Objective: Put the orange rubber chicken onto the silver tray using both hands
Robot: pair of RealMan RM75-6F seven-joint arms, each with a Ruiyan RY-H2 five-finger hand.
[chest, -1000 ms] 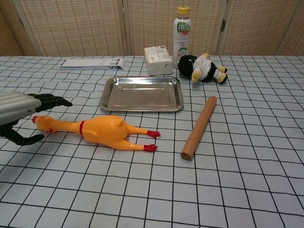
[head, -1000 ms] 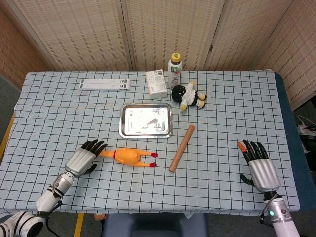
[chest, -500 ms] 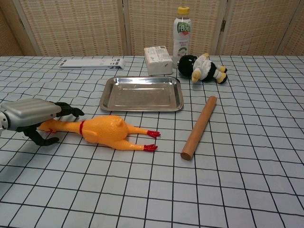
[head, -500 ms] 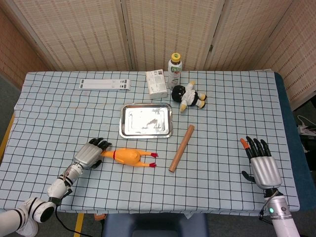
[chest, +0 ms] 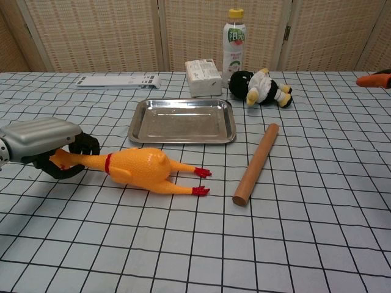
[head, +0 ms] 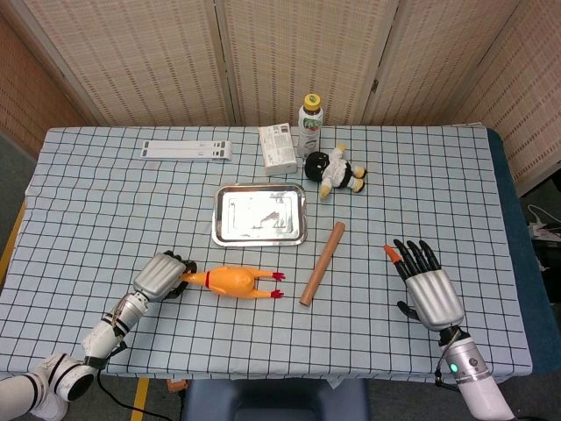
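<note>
The orange rubber chicken (head: pixel 232 282) (chest: pixel 137 169) lies on the checked cloth in front of the silver tray (head: pixel 259 214) (chest: pixel 182 120), its red feet pointing right. My left hand (head: pixel 163 276) (chest: pixel 43 145) grips the chicken's head and neck, fingers curled around them. The tray stands bare. My right hand (head: pixel 426 286) hovers open at the right, fingers spread, well apart from the chicken; in the chest view only an orange fingertip (chest: pixel 371 79) shows at the right edge.
A wooden rolling pin (head: pixel 323 262) (chest: pixel 256 163) lies between the chicken and my right hand. Behind the tray are a white carton (head: pixel 278 147), a green-labelled bottle (head: pixel 311 124) and a black-and-white plush toy (head: pixel 334 172). A white strip (head: pixel 187 151) lies far left.
My left hand closed around the chicken's head and the chicken shifted slightly right. My right hand moved left and forward towards the table's middle.
</note>
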